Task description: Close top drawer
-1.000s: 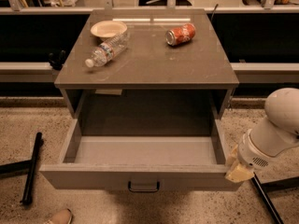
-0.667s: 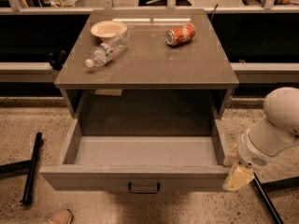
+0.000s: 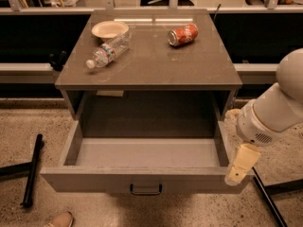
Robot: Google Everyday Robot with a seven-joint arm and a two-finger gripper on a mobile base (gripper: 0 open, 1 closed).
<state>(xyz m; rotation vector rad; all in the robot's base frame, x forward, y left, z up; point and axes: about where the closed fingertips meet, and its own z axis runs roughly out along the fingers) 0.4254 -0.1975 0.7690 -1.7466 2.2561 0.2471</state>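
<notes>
The top drawer (image 3: 94,179) is pulled far out of the grey-taupe cabinet and is empty inside. Its flat front faces the camera, with a small dark loop handle (image 3: 146,189) at the centre. My gripper (image 3: 240,167) hangs from the white arm at the right, with a cream finger against the right end of the drawer front. Only one finger shows plainly. The lower drawers are hidden under the open one.
On the cabinet top (image 3: 151,63) lie a clear plastic bottle (image 3: 108,49), a cream bowl (image 3: 110,30) and a red can (image 3: 183,34) on its side. A black bar (image 3: 32,169) lies on the floor at left, another at right (image 3: 267,197). A shoe tip (image 3: 59,219) shows at the bottom.
My gripper has moved higher at the right end of the drawer front. The drawer stays fully open.
</notes>
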